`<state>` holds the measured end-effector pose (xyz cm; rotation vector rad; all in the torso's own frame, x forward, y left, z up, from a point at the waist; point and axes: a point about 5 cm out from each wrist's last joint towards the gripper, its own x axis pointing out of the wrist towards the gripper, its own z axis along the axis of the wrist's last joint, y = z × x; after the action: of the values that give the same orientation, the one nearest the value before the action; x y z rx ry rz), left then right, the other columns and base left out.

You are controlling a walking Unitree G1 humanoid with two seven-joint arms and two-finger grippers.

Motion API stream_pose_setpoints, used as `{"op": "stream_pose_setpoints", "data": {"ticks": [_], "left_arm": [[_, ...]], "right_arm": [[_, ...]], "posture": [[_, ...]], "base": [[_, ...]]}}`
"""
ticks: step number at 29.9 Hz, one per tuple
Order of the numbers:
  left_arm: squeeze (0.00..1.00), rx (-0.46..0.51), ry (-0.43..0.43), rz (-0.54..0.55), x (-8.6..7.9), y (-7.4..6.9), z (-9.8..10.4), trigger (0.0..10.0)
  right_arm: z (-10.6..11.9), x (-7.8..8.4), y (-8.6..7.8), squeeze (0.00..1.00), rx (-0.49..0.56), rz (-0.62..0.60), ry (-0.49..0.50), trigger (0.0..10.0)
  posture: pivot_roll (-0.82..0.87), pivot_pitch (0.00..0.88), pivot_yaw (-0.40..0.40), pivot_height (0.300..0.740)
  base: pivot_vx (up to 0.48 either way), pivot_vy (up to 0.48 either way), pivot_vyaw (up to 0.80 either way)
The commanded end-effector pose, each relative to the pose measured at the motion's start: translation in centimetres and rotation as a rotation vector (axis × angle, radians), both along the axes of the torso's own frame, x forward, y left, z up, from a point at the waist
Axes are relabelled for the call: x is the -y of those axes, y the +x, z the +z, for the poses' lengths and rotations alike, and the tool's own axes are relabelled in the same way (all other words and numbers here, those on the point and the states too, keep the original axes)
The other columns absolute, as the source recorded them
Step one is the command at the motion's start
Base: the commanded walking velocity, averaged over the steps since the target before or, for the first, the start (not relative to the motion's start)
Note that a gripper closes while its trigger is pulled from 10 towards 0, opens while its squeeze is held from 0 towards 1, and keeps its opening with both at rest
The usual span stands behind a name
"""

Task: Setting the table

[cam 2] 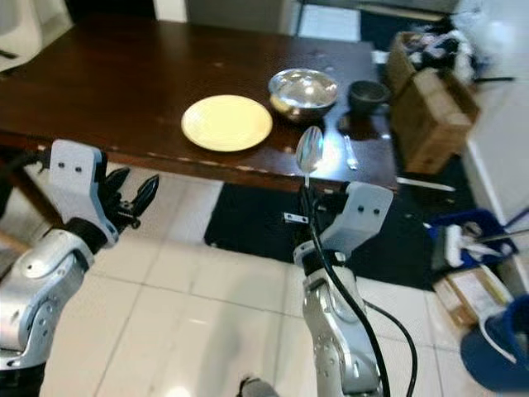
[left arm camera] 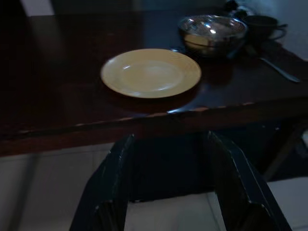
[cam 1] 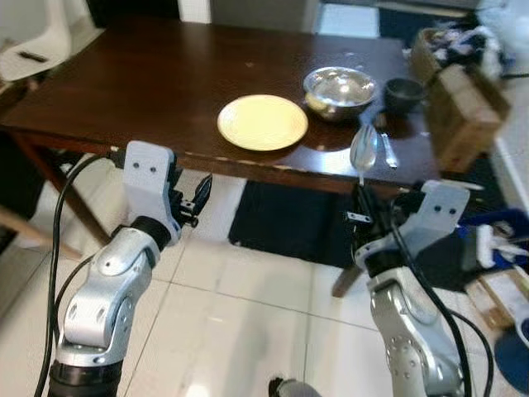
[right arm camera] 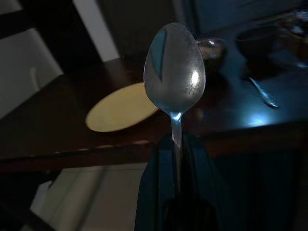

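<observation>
A yellow plate (cam 1: 263, 121) lies near the front edge of the dark wooden table (cam 1: 157, 83). Behind and to its right stand a steel bowl (cam 1: 340, 92) and a dark cup (cam 1: 403, 93). A second piece of cutlery (cam 1: 388, 150) lies on the table right of the plate. My right gripper (cam 1: 362, 207) is shut on a large silver spoon (cam 1: 364, 149), held upright in front of the table edge, bowl upward. My left gripper (cam 1: 197, 198) is open and empty, below the table edge, left of the plate.
A cardboard box (cam 1: 457, 103) full of odds and ends stands at the table's right end. A dark rug (cam 1: 281, 219) lies under the table on the tiled floor. A white chair (cam 1: 41, 41) stands at the far left. Blue items (cam 1: 504, 248) clutter the floor at right.
</observation>
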<state>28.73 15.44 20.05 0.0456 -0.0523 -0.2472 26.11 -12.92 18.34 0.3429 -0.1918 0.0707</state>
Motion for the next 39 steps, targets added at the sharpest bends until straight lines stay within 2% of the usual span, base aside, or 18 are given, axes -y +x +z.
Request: {"op": "stream_pose_setpoints", "data": {"ticks": [1, 18, 25, 39], "left_arm": [[0.0, -0.013, 0.002, 0.004, -0.08, -0.08, -0.33, 10.0], [0.0, -0.006, 0.005, 0.011, -0.03, 0.01, -0.39, 10.0], [0.02, 0.039, 0.032, 0.064, -0.15, 0.33, -0.23, 10.0], [0.02, 0.043, 0.027, 0.046, 0.14, 0.36, -0.38, 10.0]], "right_arm": [[-0.22, -0.13, -0.09, 0.0, -0.01, -0.004, 0.019, 10.0], [-0.2, -0.14, -0.05, 0.0, -0.01, 0.004, 0.012, 10.0], [0.05, -0.36, -0.05, 0.0, 0.006, 0.032, 0.008, 10.0], [0.08, -0.17, -0.07, 0.0, 0.01, 0.021, 0.004, 10.0]], "posture": [[-0.07, 0.057, 0.071, 0.74], [-0.08, 0.055, 0.069, 0.74], [-0.08, 0.053, 0.07, 0.74], [-0.09, 0.051, 0.071, 0.74]], "base": [[0.0, 0.0, -0.78], [0.0, 0.0, -0.78], [0.245, 0.0, 0.0], [0.44, 0.0, 0.0]]}}
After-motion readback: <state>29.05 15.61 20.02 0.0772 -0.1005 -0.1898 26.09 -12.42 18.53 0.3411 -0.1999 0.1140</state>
